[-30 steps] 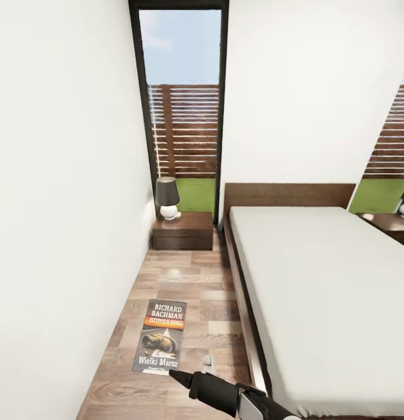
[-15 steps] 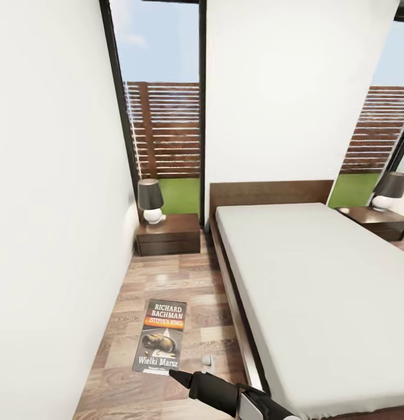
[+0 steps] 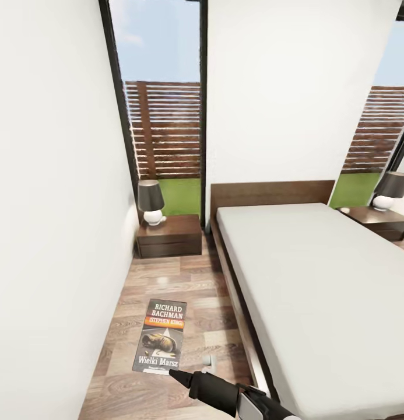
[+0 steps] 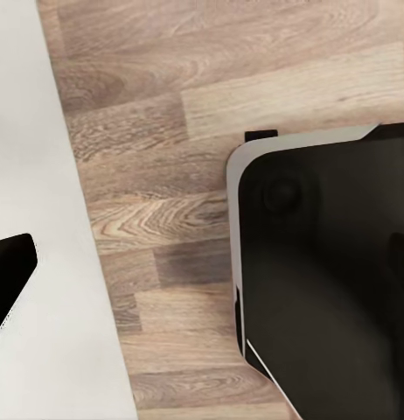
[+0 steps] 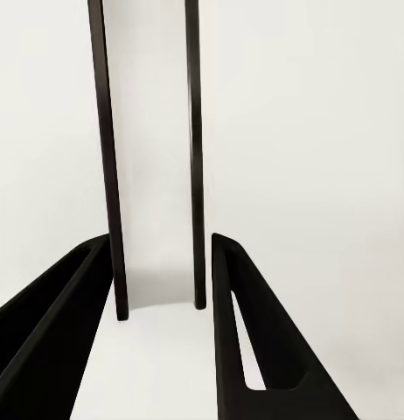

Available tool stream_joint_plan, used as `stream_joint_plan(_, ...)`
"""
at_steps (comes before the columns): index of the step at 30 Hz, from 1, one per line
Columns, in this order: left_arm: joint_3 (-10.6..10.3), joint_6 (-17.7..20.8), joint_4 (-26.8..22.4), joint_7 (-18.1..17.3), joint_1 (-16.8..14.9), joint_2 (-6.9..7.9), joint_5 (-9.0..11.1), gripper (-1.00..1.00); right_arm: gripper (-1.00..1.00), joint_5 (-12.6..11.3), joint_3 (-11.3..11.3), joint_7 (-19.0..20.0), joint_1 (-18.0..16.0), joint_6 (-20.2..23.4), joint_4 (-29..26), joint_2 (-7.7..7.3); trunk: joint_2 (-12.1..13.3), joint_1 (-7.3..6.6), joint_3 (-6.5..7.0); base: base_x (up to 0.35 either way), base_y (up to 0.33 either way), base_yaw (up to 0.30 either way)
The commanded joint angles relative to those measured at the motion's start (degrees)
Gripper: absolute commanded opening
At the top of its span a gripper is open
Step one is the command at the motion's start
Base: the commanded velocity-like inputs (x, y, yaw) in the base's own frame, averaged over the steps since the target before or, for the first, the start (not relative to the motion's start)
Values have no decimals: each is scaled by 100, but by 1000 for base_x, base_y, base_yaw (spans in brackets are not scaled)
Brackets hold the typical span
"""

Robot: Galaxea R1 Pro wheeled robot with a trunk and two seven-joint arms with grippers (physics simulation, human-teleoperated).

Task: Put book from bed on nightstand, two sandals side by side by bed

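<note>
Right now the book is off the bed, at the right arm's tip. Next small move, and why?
Probably roll straight ahead down the aisle toward the nightstand by the wall. The book shows at the tip of the right fingers, over the floor and well short of that nightstand. Its top has bare room beside the lamp. The bed bounds the aisle, so avoid veering toward it.

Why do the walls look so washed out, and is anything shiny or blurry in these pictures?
Head view: flat, even light, white walls almost featureless, a soft sheen on the floor planks. Left wrist view: floor grain slightly soft. Right wrist view: the right pincer is pure black silhouette against bright white.
</note>
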Motion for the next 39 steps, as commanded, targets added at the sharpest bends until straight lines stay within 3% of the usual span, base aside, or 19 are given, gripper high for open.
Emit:
stream_joint_plan(1,-50,-14,-1,21,-4,1,45,100,-100,-55,24,12,-7,42,5,0,-12,4,-13,63,84,-3)
stream_joint_plan(39,-42,-14,-1,21,-4,-11,51,100,-100,-96,17,4,-6,43,5,0,-12,4,-13,55,51,0)
